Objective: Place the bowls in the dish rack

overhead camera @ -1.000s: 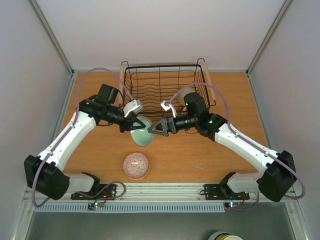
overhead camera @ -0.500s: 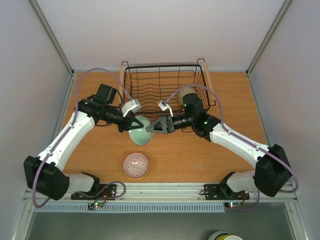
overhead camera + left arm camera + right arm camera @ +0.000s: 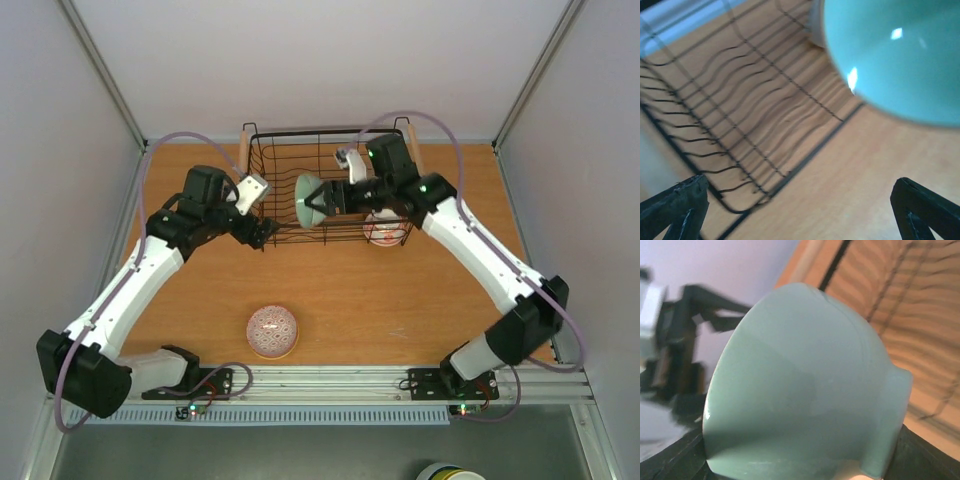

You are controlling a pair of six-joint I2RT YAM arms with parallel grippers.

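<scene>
My right gripper (image 3: 328,199) is shut on a pale green bowl (image 3: 308,200), held on its side above the black wire dish rack (image 3: 320,129). In the right wrist view that green bowl (image 3: 800,390) fills the frame between the dark fingertips (image 3: 925,455). My left gripper (image 3: 262,232) stands open and empty by the rack's front left corner. From the left wrist, the green bowl (image 3: 900,55) hangs above the rack's wires (image 3: 740,110). A red-and-white patterned bowl (image 3: 272,332) sits on the table near the front edge. Another patterned bowl (image 3: 383,228) lies in the rack's front right corner.
The rack has light wooden handles (image 3: 243,150) along its sides and stands against the back of the wooden table (image 3: 420,310). White walls close in the table on three sides. Both arms reach inward toward the rack's front.
The left gripper has opened, let go of the green bowl and drawn back to the left. The right gripper has carried the bowl from the table's middle up over the rack.
</scene>
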